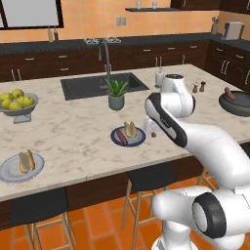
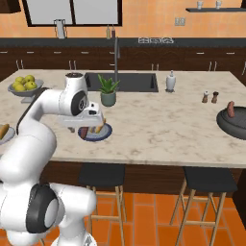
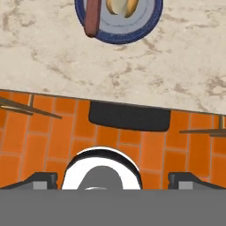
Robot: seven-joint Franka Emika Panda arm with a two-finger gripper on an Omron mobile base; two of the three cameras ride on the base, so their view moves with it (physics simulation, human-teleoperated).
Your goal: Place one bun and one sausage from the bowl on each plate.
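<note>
two plates on the marble surface each carry a bun: the pale grey plate near the left front edge and the blue-rimmed plate in front of the potted plant, the latter with a sausage too; the dark bowl sits well apart at the far right with one sausage leaning on its rim, so the task looks all but done; the hand hangs empty above the surface's front edge, just short of the blue-rimmed plate, fingertips spread wide; the buns will likely be light and soft, easily crushed, best taken gently across the sides; the sausages look smooth and prone to roll, best pinched across the middle; a fruit bowl stands at the far left.
</note>
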